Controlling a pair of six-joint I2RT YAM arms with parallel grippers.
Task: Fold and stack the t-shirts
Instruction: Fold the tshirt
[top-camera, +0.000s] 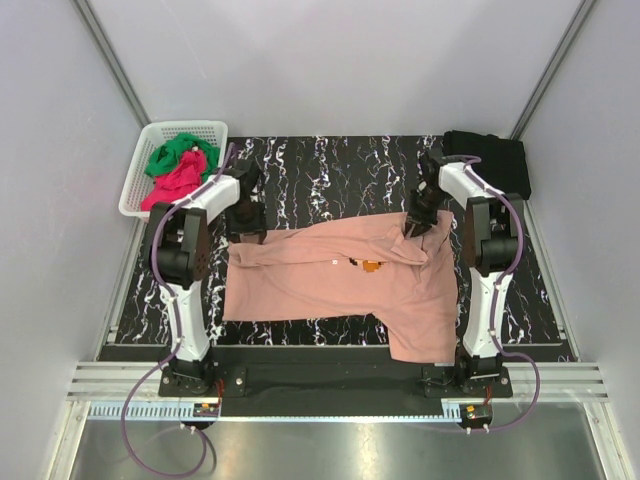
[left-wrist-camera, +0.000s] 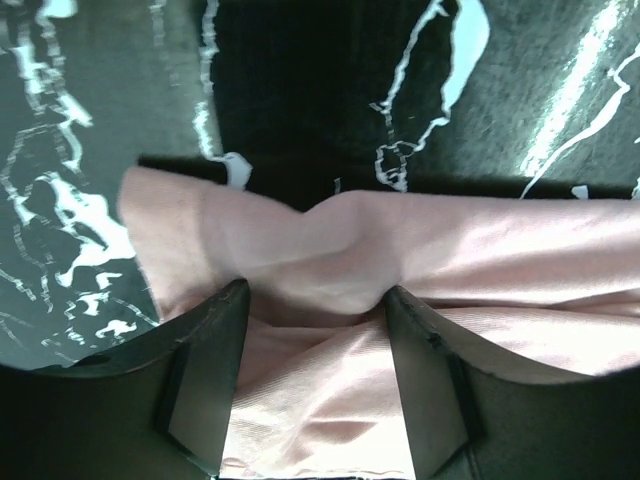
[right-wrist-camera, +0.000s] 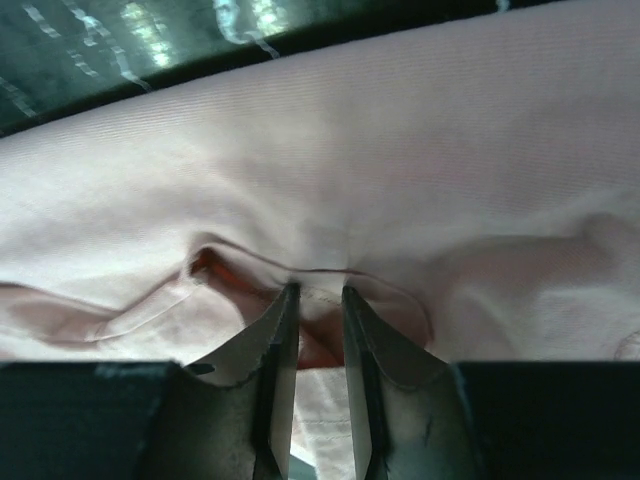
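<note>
The salmon-pink t-shirt (top-camera: 330, 285) is lying 9-to-3 o'clock, left gripper (left-wrist-camera: 312, 300) straddling its 10 o'clock edge wide-jawed, right gripper (right-wrist-camera: 315, 295) narrowly pinching at 2 o'clock

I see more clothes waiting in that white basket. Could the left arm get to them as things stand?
Probably yes. The basket sits close beside the left hand, nothing between them. But its open fingers straddle a fold of the pink t-shirt, which it would leave first.

The overhead view is bright, even, sharp. Wrist views: the salmon-pink cloth t-shirt (right-wrist-camera: 400, 150) blurs near the lens; the glossy black marbled tabletop (left-wrist-camera: 300, 100) shows glare.
</note>
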